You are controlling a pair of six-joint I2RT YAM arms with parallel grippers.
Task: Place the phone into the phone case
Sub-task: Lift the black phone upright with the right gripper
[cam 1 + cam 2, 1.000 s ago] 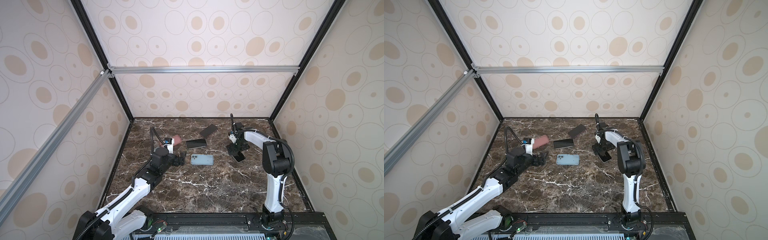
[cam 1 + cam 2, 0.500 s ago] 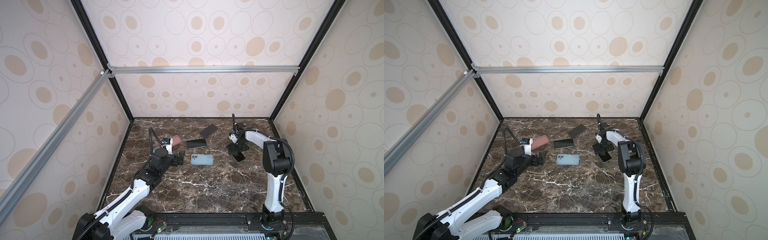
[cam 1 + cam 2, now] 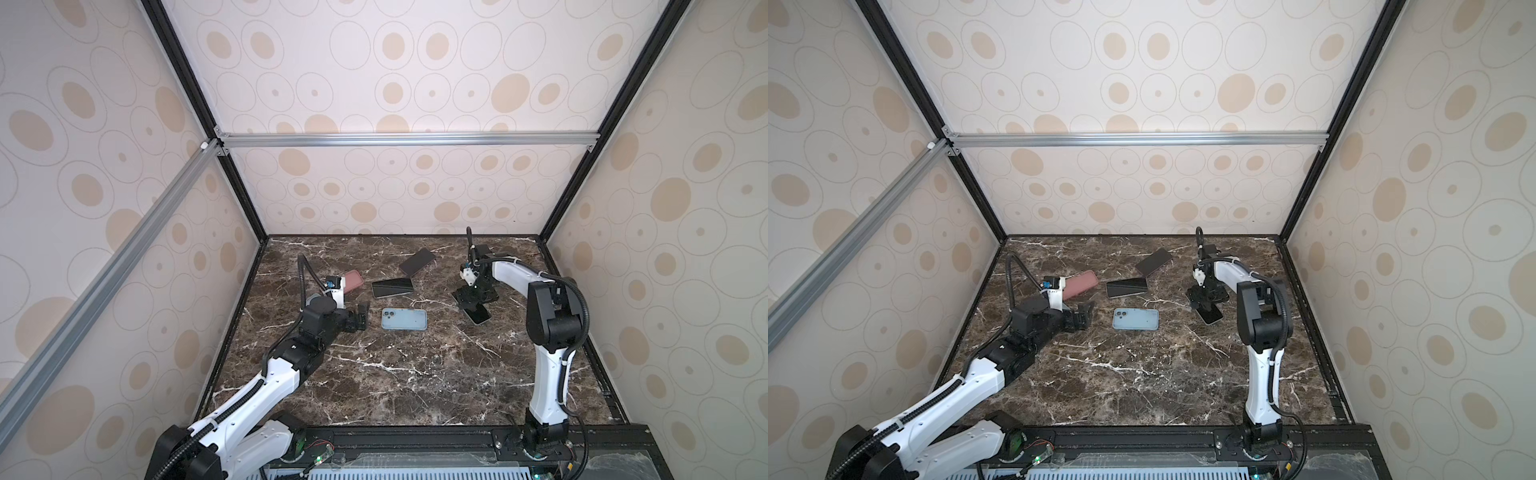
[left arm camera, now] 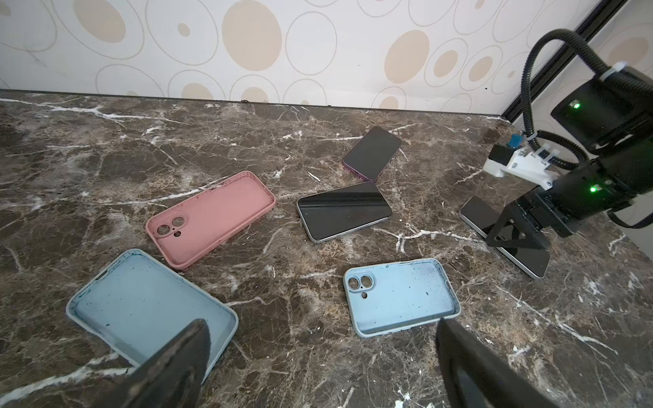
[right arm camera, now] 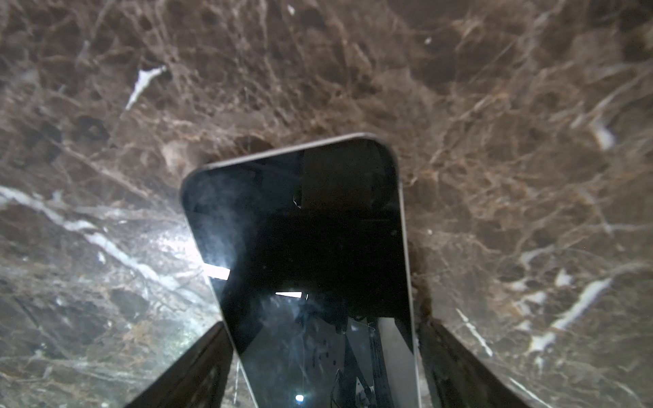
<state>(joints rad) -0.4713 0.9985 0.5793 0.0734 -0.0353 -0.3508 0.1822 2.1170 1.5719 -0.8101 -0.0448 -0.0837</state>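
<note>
Two fingers of the right gripper (image 5: 321,328) stood one on each side of the phone (image 5: 300,247), which lay flat on the table (image 3: 374,374), apart from the blue case (image 3: 404,319). Whether they pinched it yet, nobody could tell. The left gripper (image 3: 362,316) was spread wide and empty. That thin, smooth phone might slip out and fall.

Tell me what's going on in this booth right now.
The right gripper straddles a phone lying screen-up on the marble table, its jaws flanking both long edges; whether it already pinches is unclear. The left gripper hovers open beside the empty blue phone case at mid-table, not touching it. No phone is in that case yet.
</note>
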